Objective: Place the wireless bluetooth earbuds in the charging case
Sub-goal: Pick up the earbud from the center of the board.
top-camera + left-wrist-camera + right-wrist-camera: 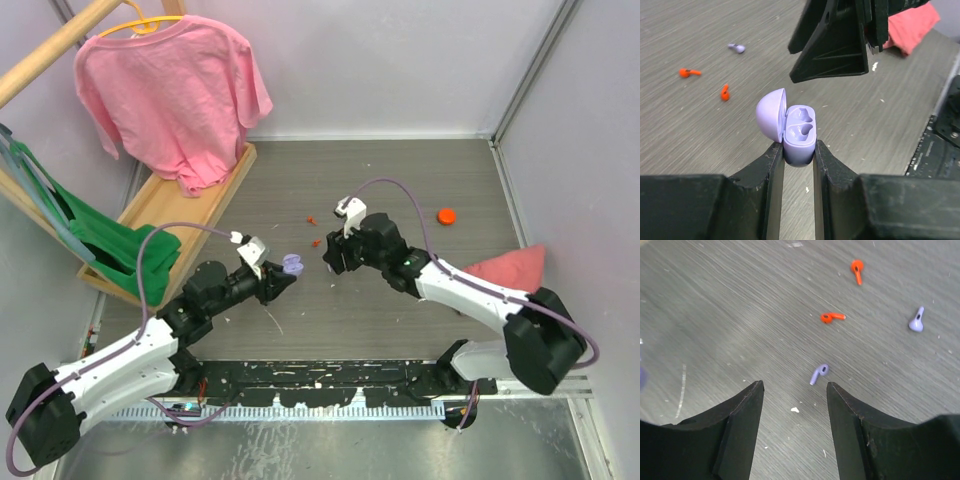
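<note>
The charging case (799, 135) is lilac, not black. It stands open with its lid tipped left and two empty sockets showing. My left gripper (799, 147) is shut on its base and holds it above the table; it also shows in the top view (291, 265). One lilac earbud (818, 374) lies on the table just beyond my right gripper (795, 385), which is open, empty and well above the table. A second lilac earbud (916, 321) lies further off to the right. No black case or black earbuds show in any view.
Two orange earbuds (832, 317) (856, 270) lie past the lilac ones. An orange disc (447, 214) sits at the back right. A pink-red cloth (510, 265) lies at the right. A wooden rack (170, 205) with a pink shirt and green cloth stands at the left.
</note>
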Robot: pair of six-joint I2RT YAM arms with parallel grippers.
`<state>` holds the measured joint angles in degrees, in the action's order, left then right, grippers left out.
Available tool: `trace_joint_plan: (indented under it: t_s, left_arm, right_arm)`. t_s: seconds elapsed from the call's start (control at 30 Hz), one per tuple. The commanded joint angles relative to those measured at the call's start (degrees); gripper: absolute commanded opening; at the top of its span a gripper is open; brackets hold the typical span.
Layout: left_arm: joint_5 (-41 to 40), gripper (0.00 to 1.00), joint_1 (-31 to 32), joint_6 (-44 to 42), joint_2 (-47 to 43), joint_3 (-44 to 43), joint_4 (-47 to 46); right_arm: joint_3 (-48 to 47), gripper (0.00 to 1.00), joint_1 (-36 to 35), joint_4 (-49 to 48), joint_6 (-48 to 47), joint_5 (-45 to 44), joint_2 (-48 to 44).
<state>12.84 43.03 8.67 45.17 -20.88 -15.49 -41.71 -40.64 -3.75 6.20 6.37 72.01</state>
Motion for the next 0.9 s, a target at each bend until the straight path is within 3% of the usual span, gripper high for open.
trace_joint_plan:
  t_s: [0.0, 0.37, 0.87]
  left_arm:
    - [-8.7, 0.0, -0.06, 0.79, -2.0, 0.82, -3.36]
    - [-13.75, 0.0, -0.33, -0.18, -3.59, 0.79, -0.66]
    - [-13.93, 0.0, -0.38, -0.49, -3.34, 0.45, 0.0]
  right_arm:
    - [-5.53, 0.59, 0.25, 2.27, 1.3, -6.11, 4.97]
    - [-18.21, 0.51, 0.28, 13.77, 6.3, -11.04, 22.14]
    - [-23.99, 0.39, -1.04, 18.41, 7.75, -11.15, 31.36]
